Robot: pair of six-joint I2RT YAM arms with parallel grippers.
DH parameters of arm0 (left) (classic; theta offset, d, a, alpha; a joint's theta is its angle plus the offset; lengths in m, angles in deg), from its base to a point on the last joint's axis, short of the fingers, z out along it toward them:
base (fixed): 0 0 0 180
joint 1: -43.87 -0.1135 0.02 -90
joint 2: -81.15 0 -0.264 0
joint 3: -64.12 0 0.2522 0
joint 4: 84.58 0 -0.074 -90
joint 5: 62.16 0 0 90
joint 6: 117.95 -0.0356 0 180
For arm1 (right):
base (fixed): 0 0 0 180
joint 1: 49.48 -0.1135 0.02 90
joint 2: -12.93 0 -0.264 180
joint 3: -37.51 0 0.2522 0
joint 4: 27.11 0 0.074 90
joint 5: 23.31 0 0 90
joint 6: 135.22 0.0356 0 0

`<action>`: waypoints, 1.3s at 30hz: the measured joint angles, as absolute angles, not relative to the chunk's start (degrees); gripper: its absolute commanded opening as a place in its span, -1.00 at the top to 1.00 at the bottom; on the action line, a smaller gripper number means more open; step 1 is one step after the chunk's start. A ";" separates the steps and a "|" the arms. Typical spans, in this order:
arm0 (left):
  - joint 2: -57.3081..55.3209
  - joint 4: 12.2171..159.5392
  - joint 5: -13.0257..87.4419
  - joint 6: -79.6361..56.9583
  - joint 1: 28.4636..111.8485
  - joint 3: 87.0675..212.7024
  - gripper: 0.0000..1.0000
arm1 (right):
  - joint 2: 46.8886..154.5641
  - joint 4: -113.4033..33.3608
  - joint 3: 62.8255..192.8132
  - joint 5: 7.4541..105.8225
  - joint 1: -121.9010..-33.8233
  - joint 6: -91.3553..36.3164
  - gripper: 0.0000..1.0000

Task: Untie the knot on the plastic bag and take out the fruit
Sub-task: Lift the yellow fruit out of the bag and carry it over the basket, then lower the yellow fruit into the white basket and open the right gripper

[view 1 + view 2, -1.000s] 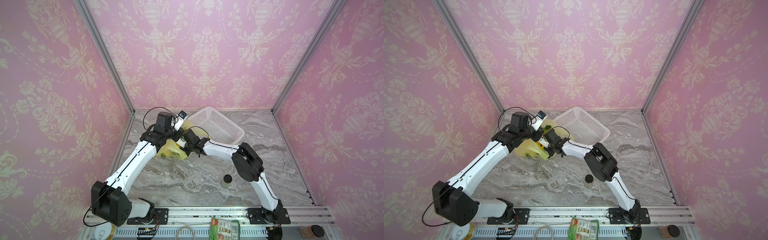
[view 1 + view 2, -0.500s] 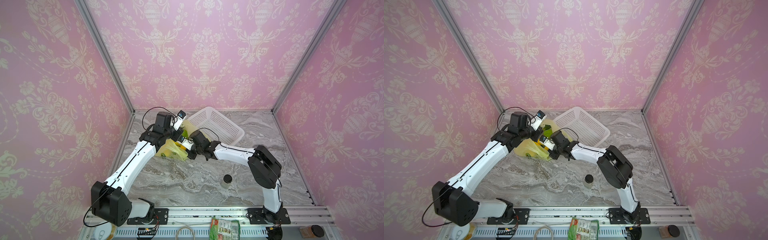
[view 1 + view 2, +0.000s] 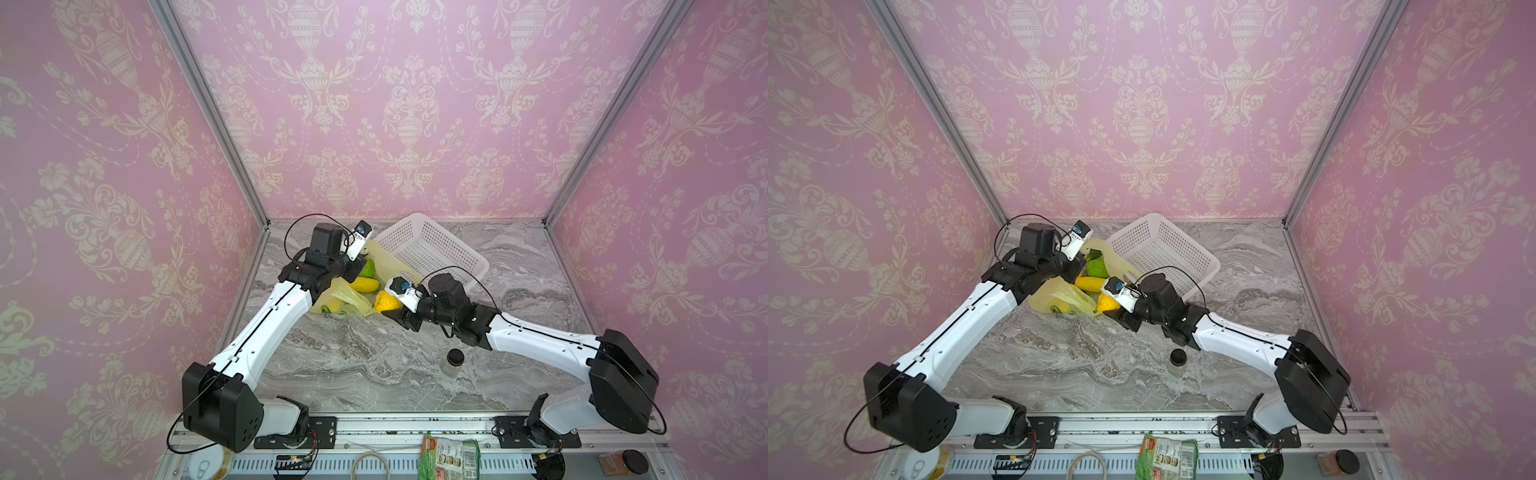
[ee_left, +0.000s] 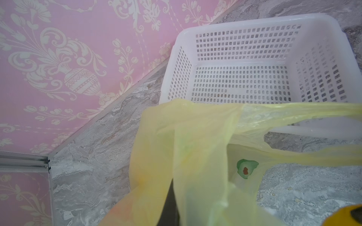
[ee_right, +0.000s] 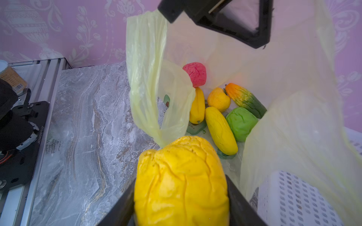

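**Pulled back toward four o'clock, right claw (image 3: 392, 311) grips soft bumpy yellow ball (image 5: 182, 172) at the mouth of the thin translucent yellow-green plastic bag (image 3: 345, 297)**

Since a second ago the right arm has drawn out of the bag, its elbow swinging toward the right edge of the grey marbled bench (image 3: 374, 365). The dark jaws, which stood wider then, now press both flanks of the creased ball. The ball's lower part is cut off in the right wrist view.

The left claw (image 3: 356, 268) is hidden under its own wrist in both top views. In the left wrist view only one dark finger (image 4: 169, 203) shows, draped in film. It is clamped tight on the bag's upper lip and holds the mouth up and open. A flat handle strip (image 4: 293, 109) stretches loose across that view, beside a small green printed mark (image 4: 246, 169).

The bag lies at ten o'clock on the bench. Inside it, on the wrinkled film, lie:
- a rough pink round (image 5: 195, 74)
- an orange round (image 5: 218, 98)
- a green-orange oblong (image 5: 244, 99)
- a matte green round (image 5: 241, 123)
- two smooth elongated yellow pieces (image 5: 221, 131)

The film half covers one of the yellow pieces.

A white perforated plastic basket (image 3: 415, 218) stands at one o'clock from the bag, with the film lapping its near rim. A small black-lidded jar (image 3: 455, 361) stands at five o'clock.
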State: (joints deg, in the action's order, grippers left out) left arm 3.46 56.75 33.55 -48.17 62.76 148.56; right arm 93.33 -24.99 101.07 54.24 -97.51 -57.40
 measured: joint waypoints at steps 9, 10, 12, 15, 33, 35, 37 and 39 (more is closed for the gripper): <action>3.46 56.73 33.55 -48.17 62.76 148.56 0.93 | 77.06 -8.45 86.77 56.82 -92.70 -50.15 0.68; 3.46 56.75 33.55 -48.15 62.76 148.56 0.93 | 76.41 -6.85 85.79 58.05 -91.63 -49.12 0.68; 3.46 56.73 33.55 -48.15 62.76 148.56 0.93 | 75.75 -3.77 84.02 60.73 -89.20 -46.50 0.70; 3.46 56.73 33.55 -48.15 62.76 148.56 0.92 | 75.95 -2.33 83.32 64.87 -85.16 -42.50 0.70; 3.46 56.73 33.55 -48.13 62.76 148.56 0.90 | 100.69 -25.65 106.18 73.70 -69.27 -26.06 0.61; 3.46 56.73 33.57 -48.11 62.76 148.56 0.90 | 104.06 -29.25 109.37 74.40 -68.92 -26.04 0.56; 3.46 56.75 33.57 -48.13 62.76 148.56 0.89 | 107.62 -32.90 113.02 75.34 -68.81 -26.08 0.53; 3.46 56.73 33.57 -48.11 62.76 148.56 0.89 | 111.60 -37.36 117.61 76.21 -68.72 -26.17 0.53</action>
State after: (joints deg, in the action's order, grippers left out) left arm 3.46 56.73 33.57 -48.11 62.76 148.56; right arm 111.60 -37.36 117.61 76.21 -68.72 -26.17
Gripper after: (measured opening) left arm 0.055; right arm 0.580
